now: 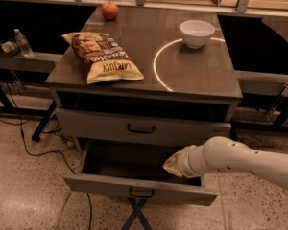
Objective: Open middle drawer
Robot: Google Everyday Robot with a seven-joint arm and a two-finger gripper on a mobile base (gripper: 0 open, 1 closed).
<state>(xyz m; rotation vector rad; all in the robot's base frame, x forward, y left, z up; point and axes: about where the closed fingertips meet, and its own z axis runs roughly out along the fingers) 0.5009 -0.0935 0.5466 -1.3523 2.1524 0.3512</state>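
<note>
The middle drawer (101, 187) is pulled out of the grey cabinet, its dark inside showing and its black handle (140, 193) facing front. The top drawer (96, 125) above it sits almost shut. The lowest drawer is hidden beneath the open one. My gripper (172, 166), at the end of the white arm (240, 163) that comes in from the right, hovers over the right part of the open drawer, just behind its front panel.
On the cabinet top lie a chip bag (103, 56), a red apple (110, 9) and a white bowl (197, 32). A water bottle (23, 43) stands on a ledge at left. Cables trail over the floor at left. Blue tape (137, 215) marks the floor in front.
</note>
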